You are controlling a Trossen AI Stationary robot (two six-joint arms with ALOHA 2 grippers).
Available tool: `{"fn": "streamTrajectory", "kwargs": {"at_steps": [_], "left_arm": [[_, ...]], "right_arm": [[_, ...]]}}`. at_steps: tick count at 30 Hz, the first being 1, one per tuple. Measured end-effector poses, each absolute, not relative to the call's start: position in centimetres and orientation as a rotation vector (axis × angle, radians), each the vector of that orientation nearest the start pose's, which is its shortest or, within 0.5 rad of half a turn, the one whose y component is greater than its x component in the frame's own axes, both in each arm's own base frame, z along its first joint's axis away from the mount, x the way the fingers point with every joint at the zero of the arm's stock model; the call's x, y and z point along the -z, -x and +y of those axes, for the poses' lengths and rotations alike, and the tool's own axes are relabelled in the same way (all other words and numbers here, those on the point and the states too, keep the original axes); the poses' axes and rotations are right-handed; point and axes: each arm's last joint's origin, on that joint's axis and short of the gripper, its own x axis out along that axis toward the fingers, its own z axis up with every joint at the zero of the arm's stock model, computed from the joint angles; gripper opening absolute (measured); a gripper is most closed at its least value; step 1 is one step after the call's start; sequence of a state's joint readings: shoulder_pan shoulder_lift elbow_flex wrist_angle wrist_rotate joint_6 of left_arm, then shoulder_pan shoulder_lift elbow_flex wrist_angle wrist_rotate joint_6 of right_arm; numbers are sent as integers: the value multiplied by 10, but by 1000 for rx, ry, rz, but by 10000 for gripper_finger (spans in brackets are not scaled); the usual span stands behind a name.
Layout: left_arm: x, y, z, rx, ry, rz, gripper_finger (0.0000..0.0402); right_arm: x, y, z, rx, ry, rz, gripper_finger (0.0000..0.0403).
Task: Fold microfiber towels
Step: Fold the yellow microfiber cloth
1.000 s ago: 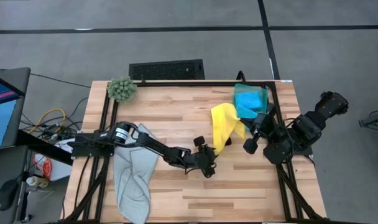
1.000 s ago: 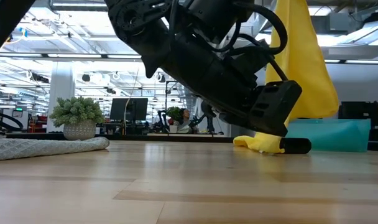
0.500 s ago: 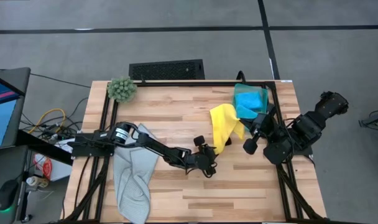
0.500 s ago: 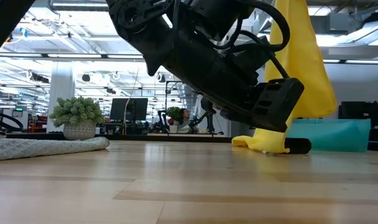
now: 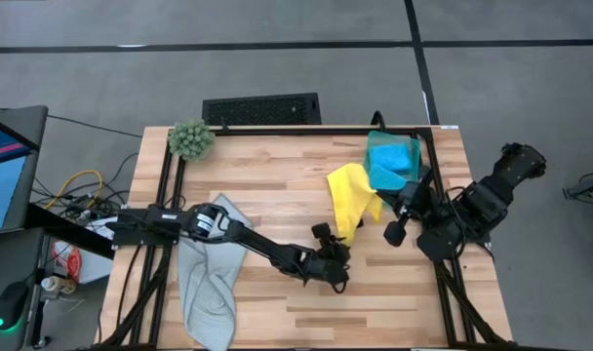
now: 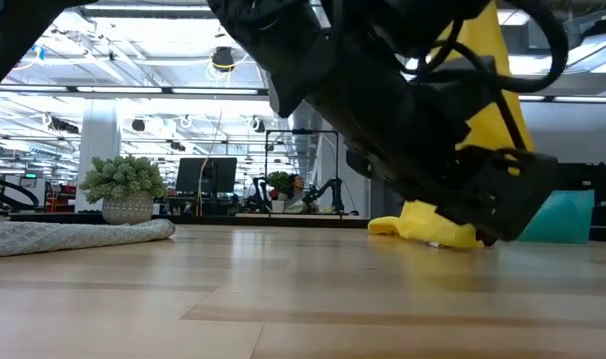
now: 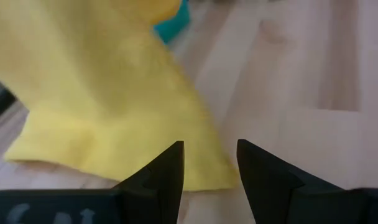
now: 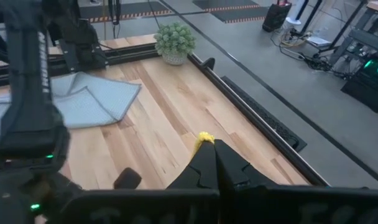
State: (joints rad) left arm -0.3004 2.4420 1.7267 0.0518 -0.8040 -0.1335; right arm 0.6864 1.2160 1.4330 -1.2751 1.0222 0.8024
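A yellow towel [image 5: 352, 193] hangs from my right gripper [image 5: 382, 203], which is shut on it at the table's right middle. The towel's lower end [image 6: 423, 227] rests on the wood. My left gripper [image 5: 334, 252] is open, low over the table beside that lower end. In the left wrist view its two fingers [image 7: 170, 171] stand at either side of the towel's bottom edge [image 7: 176, 163]; I cannot tell whether they touch it. A teal and blue stack [image 5: 392, 160] lies at the far right. A pale grey towel [image 5: 211, 278] lies at the near left. My right gripper pinches an upper bit of the yellow towel between its two shut fingers; only a small yellow tip [image 8: 204, 137] shows past the fingertips. The fingers come from the table's right side. The towel hangs below them, and its lower end lies crumpled on the table.
A fuzzy green plant [image 5: 191, 139] stands at the far left corner. A black keyboard-like panel [image 5: 261, 108] lies beyond the far edge. Bare wood [image 5: 277, 185] shows in the table's middle and along the near edge. Black frame rails [image 5: 443, 283] run along the table's sides.
My left gripper has gone toward the table's right and near edges, closing in on the yellow towel's lower end. The towel stays hanging from my right gripper with its lower end on the table.
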Motion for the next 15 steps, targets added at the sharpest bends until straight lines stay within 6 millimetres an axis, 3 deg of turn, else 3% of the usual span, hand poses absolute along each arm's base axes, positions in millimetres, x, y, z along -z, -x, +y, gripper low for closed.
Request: {"fn": "streamTrajectory", "kwargs": {"at_steps": [15], "left_arm": [[-91, -499, -117, -526, -141, 594, 133]], "right_arm": [[-390, -163, 111, 502, 42, 503, 0]]}}
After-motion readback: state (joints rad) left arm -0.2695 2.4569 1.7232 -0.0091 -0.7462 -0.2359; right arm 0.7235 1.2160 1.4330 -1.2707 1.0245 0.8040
